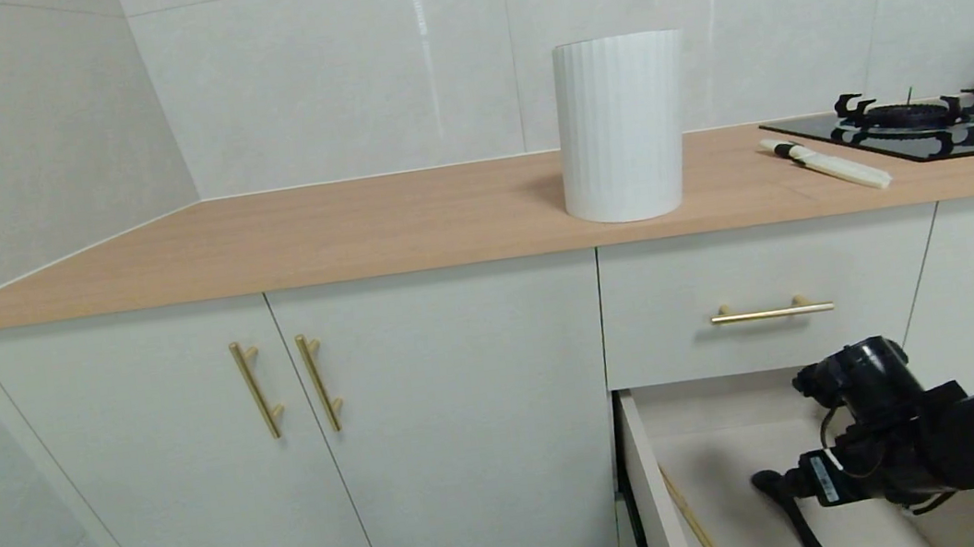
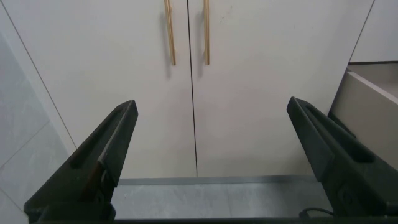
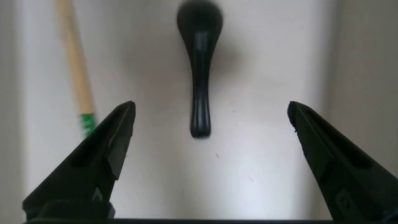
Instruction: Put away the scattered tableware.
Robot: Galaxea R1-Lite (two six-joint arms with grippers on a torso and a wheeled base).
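Note:
A black spoon [image 1: 790,510] lies on the floor of the open drawer [image 1: 647,477], beside wooden chopsticks [image 1: 695,527] with green ends along the drawer's left wall. My right gripper [image 1: 837,477] hangs over the drawer, open, with the spoon [image 3: 199,68] below and between its fingers, not touched. The chopsticks [image 3: 74,68] lie off to one side. On the counter lies a pale long utensil [image 1: 826,162] near a white ribbed canister [image 1: 622,127]. My left gripper [image 2: 211,109] is open and empty, low in front of the cabinet doors [image 2: 193,74].
The wooden counter [image 1: 305,231] runs along the tiled wall, with a black gas hob [image 1: 915,123] at its right end. A shut drawer with a gold handle [image 1: 770,311] sits above the open one. Two cabinet doors with gold handles [image 1: 289,398] stand to the left.

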